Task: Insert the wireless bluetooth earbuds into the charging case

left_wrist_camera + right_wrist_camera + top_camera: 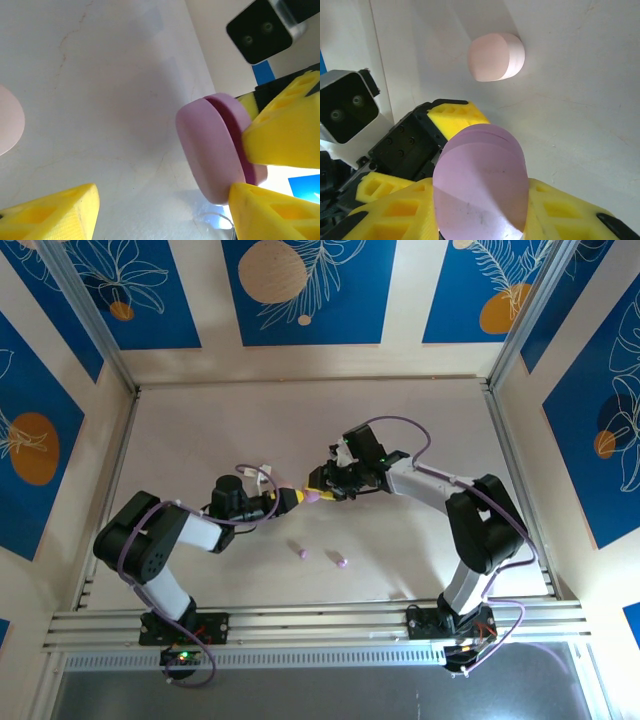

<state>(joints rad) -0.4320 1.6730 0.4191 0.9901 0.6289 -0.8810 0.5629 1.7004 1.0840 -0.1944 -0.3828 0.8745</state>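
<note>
Table [200,440]: pale; I see both arms meeting mid-surface.
Right gripper [326,483]: clamped on the purple case [480,185].
Left gripper [298,497]: jaws wide, one finger just beside that case. It probably touches, but I can't confirm.
Pink case [495,56]: lying on the table beyond.
Earbuds [302,553]: two loose on the table, the second [341,562] near the first, both well apart from the cases.

Purple case [480,185] clamped in jaws; pink case [495,56] beyond on table [580,100]

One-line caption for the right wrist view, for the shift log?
Right gripper clamps the purple case, left gripper open alongside; pink case rests on the table beyond.
</note>
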